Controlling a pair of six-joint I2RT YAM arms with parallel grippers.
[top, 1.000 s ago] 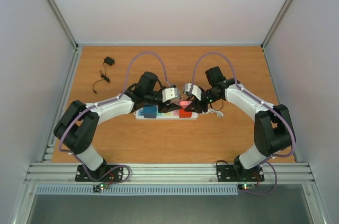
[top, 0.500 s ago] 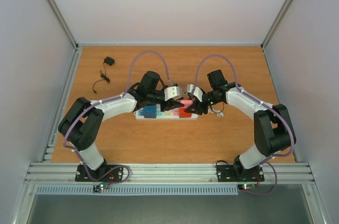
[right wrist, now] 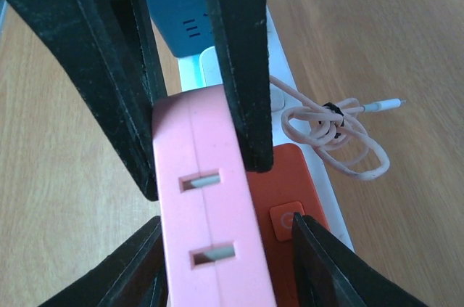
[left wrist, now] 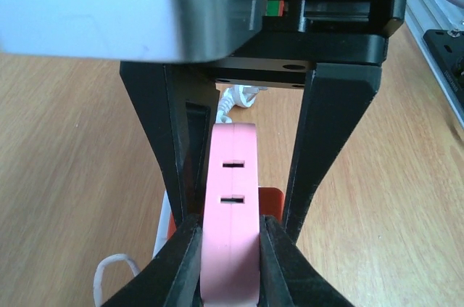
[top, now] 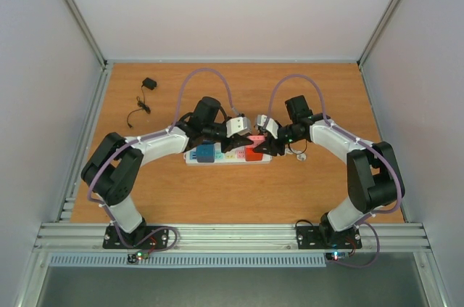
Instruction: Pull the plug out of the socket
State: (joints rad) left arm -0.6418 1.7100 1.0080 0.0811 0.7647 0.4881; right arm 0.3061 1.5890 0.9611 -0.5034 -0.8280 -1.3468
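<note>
Two tools now meet at the plug (left wrist: 232, 169). A second ago my left tool (left wrist: 228, 245) stood half wide; it has since pinched shut on the plug's flat sides. My right tool (right wrist: 228, 260) straddles the same plug loosely, with a gap on one side. The plug stands upright on the socket (top: 225, 156), mid-worktop (top: 290, 191), beside the orange face (right wrist: 290, 183), and seems still seated. With the grip made, I judge the upward pull can begin, provided the socket stays down.
</note>
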